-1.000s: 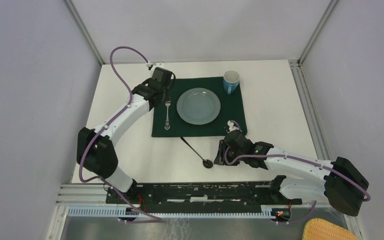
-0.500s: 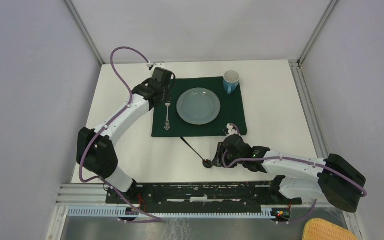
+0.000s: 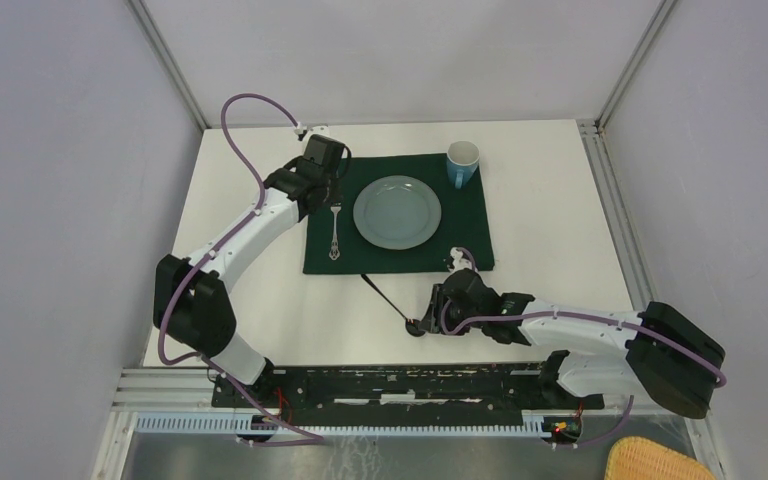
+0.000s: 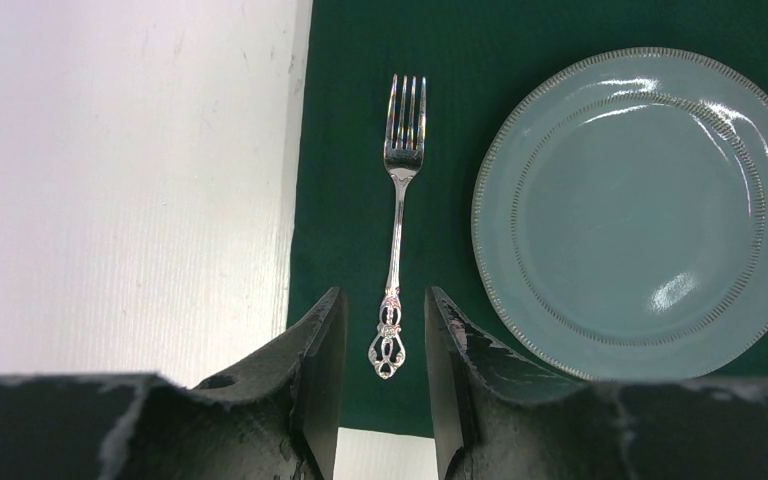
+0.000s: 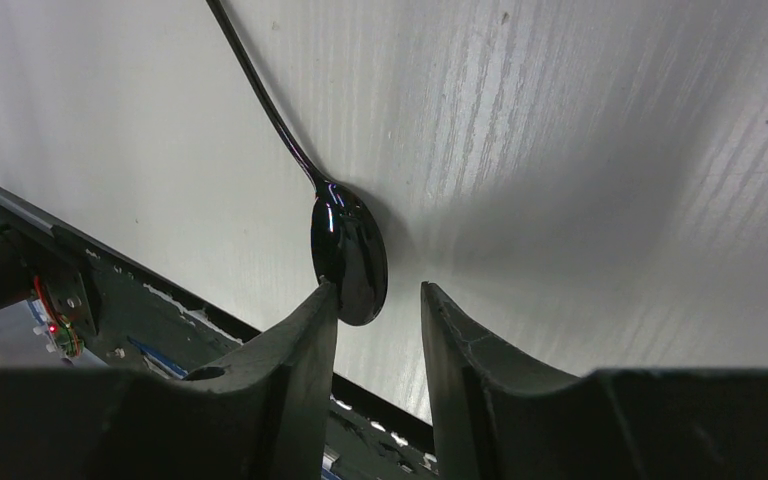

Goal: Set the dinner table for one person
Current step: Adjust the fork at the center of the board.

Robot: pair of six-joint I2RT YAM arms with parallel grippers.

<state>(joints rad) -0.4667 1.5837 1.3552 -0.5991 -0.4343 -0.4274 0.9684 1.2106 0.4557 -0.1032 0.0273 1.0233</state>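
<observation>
The white dinner table [image 3: 550, 215] lies beneath both arms. The right gripper [image 5: 380, 300] hangs low over the table's near part, jaws partly apart and holding nothing. The black spoon [image 5: 348, 250] rests with its bowl just ahead of the gripper's left fingertip, handle running away from it. The left gripper [image 4: 384, 300], likewise half open and empty, hovers above the tined end of the fork [image 4: 400, 190] on the dark green cloth [image 4: 345, 150]. The blue plate [image 4: 640, 210] is beside it, and the blue mug [image 3: 462, 163] sits past the plate.
</observation>
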